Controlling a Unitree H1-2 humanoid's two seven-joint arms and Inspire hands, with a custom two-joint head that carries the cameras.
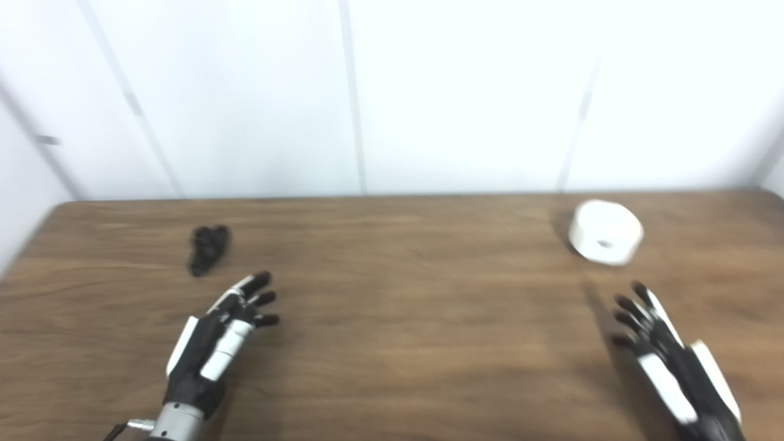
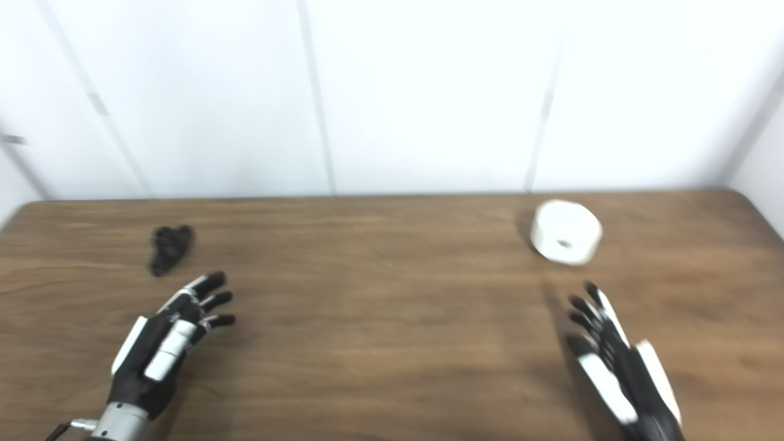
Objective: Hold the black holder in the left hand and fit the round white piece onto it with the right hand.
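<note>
L hand [image 1: 211,343]: fingers [image 1: 260,300] stretched out and apart, pointing up and to the right across the table, nothing in them. Palm hangs over the near left part of the table [image 1: 398,343]; can't tell if it touches the wood. Wrist and arm come in from bottom left.

R hand [image 1: 670,358]: fingers [image 1: 631,306] also straight and spread, pointing up and a bit left, holding nothing. Arm enters from bottom right corner.

Black holder [image 1: 208,248]: small dark lumpy piece lying on the table, just beyond and a bit left of the L fingertips, not touching them. Too blurred for shape details.

White round piece [image 1: 605,233]: short thick disc w/ a small hole in its near face, sitting flat on the far right of the table, beyond the R fingertips w/ a clear gap between. Shadow falls on its left side.

Holder and disc are well apart, one at each side of the brown wood-grain top. White panelled wall [image 1: 392,92] behind the far edge. Both views slightly blurred.
</note>
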